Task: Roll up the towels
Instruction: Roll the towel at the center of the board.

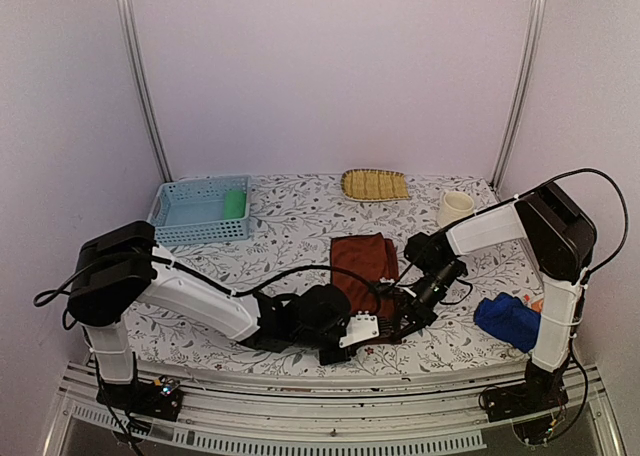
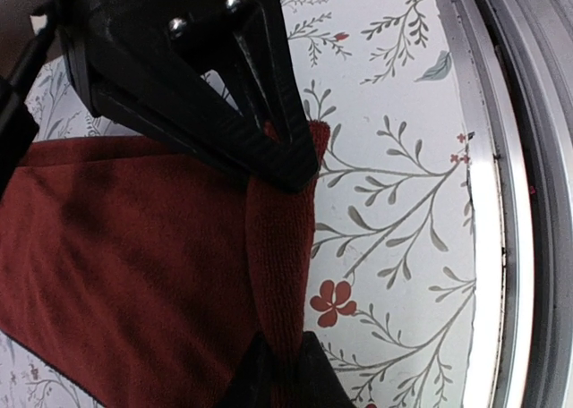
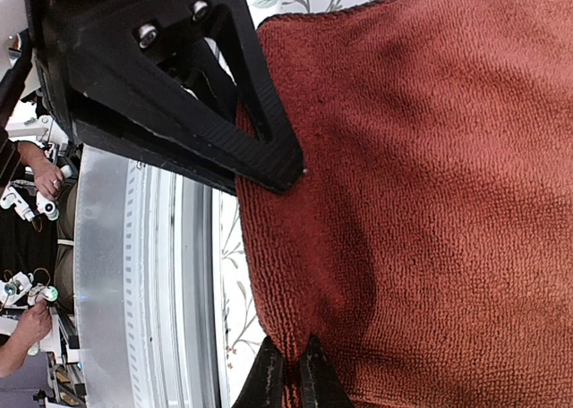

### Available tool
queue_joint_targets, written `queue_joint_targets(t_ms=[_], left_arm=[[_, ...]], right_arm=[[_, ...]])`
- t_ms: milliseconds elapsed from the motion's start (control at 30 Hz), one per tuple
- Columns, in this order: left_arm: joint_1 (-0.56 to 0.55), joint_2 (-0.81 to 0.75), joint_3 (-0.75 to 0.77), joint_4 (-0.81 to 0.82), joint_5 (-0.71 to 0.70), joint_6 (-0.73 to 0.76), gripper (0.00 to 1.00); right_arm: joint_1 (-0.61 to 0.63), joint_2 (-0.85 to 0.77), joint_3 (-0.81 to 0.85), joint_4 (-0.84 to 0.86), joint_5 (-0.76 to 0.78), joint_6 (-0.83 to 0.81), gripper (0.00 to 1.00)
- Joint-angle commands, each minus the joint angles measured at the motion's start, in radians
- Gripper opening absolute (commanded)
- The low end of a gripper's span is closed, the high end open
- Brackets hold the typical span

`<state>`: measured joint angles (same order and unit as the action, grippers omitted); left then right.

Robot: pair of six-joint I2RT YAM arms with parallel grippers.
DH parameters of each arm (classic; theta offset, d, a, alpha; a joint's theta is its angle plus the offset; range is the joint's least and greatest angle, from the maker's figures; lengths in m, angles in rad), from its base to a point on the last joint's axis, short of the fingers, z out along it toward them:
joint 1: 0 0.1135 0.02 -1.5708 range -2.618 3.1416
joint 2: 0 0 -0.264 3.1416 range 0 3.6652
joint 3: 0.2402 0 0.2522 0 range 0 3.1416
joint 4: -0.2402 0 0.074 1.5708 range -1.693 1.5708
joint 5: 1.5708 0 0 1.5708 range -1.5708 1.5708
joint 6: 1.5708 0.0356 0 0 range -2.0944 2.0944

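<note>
**Desk:** How is the dark reddish-brown towel (image 1: 362, 261) expected to handle, and where is it found?

**Field:** It is laid flat at the middle of the bench (image 1: 290, 206), its near edge just beside the metal rail (image 2: 501, 202). The terry is judged soft and light. It is limp and easily bunched, hardly slippery, and nothing in it can be broken.

**Desk:** Where is hold taken?

**Field:** The near edge is taken at two places. A ridge of cloth is pinched between the fingers of the left gripper (image 2: 285, 265). The right gripper (image 3: 288, 265) is closed on the same edge near a corner, and the pile is puckered at its lower finger. The hem is judged the right place to take hold, so that a roll can be started evenly. It could be skewed by a lopsided pull.

**Desk:** What room is left?

**Field:** Open bench is seen beyond the towel's far edge, and a roll can be carried that way. Little room is given at the rail. The blue towel (image 1: 505, 321) is heaped well apart on the right. The green towel (image 1: 235, 203) is seen in the basket (image 1: 185, 226) at the far left, and the straw tray (image 1: 375, 184) is set at the back.
</note>
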<state>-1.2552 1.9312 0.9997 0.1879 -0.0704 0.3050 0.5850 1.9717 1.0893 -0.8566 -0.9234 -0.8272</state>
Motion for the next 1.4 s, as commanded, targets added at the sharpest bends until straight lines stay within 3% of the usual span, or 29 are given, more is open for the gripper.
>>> queue_joint_targets(t_ms=[0, 167, 300, 600, 900, 1167, 1367], left_arm=[[0.022, -0.009, 0.003, -0.032, 0.038, -0.008, 0.09], [0.064, -0.009, 0.06, -0.137, 0.183, -0.042, 0.0], [0.126, 0.026, 0.17, -0.299, 0.381, -0.11, 0.0], [0.239, 0.137, 0.263, -0.41, 0.738, -0.236, 0.0], [0.304, 0.218, 0.313, -0.448, 0.886, -0.309, 0.0], [0.341, 0.303, 0.405, -0.528, 0.907, -0.352, 0.0], [0.341, 0.374, 0.458, -0.597, 0.913, -0.41, 0.0]], right_arm=[[-0.008, 0.018, 0.003, -0.017, -0.028, -0.006, 0.08], [-0.011, 0.027, 0.006, -0.028, -0.036, -0.009, 0.09], [-0.013, 0.024, 0.007, -0.042, -0.037, -0.019, 0.09], [-0.017, 0.015, 0.001, -0.067, -0.048, -0.038, 0.12], [-0.031, 0.076, 0.039, -0.158, -0.076, -0.072, 0.09], [-0.048, 0.083, 0.06, -0.133, -0.065, 0.012, 0.1], [-0.055, -0.008, 0.015, -0.115, -0.058, -0.006, 0.25]])
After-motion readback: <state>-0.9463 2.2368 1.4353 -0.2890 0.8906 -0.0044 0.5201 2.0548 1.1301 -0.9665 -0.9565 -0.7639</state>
